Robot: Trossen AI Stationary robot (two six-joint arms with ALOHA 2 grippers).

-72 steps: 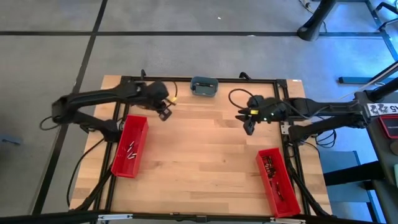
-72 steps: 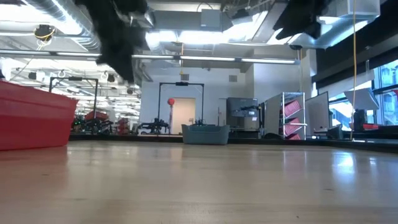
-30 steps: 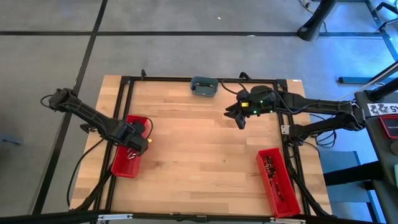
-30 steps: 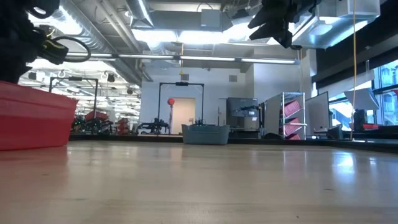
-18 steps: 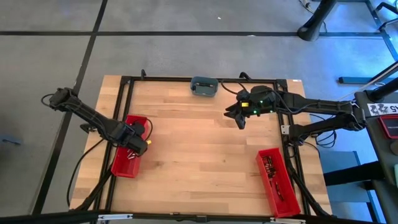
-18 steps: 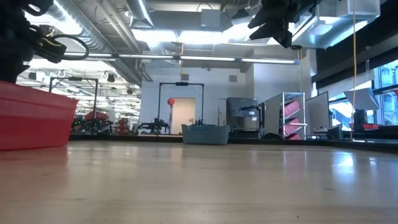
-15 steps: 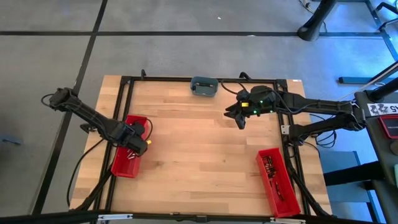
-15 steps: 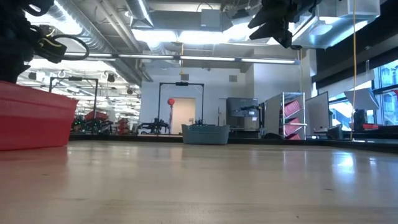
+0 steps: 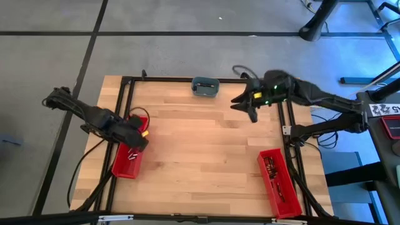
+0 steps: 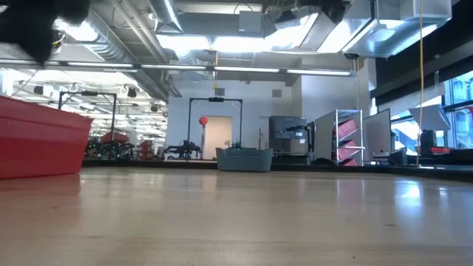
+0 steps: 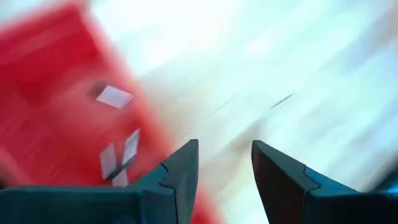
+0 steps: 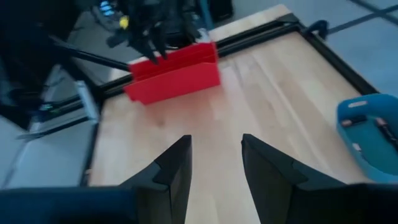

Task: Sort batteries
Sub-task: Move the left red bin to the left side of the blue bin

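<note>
Hovering over the far end of the left bin (image 9: 128, 156), the left claw (image 9: 139, 139) stood with its two fingers (image 11: 180, 171) apart and nothing between them. Past those fingers the wrist view, though smeared, showed the bin's red floor with a few pale, silvery batteries (image 11: 121, 152) lying loose on it, just beside and slightly below the claw. From above, the same batteries (image 9: 132, 154) showed as small light specks in the bin, close under the claw and toward the table's front edge. The bin's far end was covered by the arm.

The right claw (image 9: 249, 107) hung above the table (image 9: 200, 150) near its back right part, well apart from both bins. Its fingers (image 12: 177, 165) were parted with a clear gap and held nothing; bare wood showed between them. Just beside it, toward the back edge, sat the blue dish (image 9: 205, 86), and the wrist view showed small things (image 12: 367, 127) lying in that dish (image 12: 348, 143), too blurred to name. Far ahead of the right claw across the table stood the left bin (image 12: 177, 71) with the left arm over it.

The right bin (image 9: 279, 181) lay well away from the right claw, toward the front right corner, with dark specks along its floor that I could not make out.
</note>
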